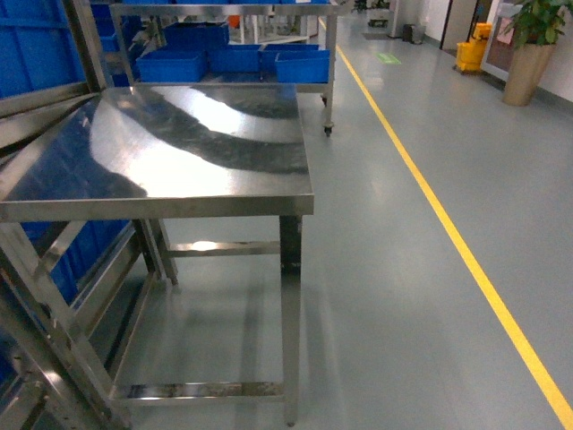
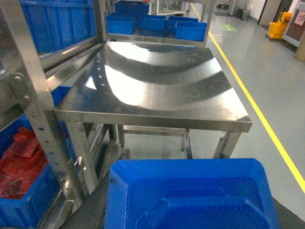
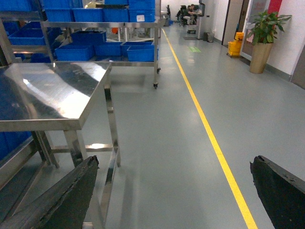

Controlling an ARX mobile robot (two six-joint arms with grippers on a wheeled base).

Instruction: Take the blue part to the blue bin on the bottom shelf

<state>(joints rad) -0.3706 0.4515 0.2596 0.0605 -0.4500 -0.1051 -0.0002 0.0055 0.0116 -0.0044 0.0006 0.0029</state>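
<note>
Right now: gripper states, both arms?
Left: closed on a blue part, which fills the bottom of the left wrist view.
Right: open, black fingers spread wide, holding nothing.

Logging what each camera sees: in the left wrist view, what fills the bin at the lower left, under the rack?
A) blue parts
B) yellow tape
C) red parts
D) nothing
C: the blue bin at the lower left holds a heap of red parts.
</note>
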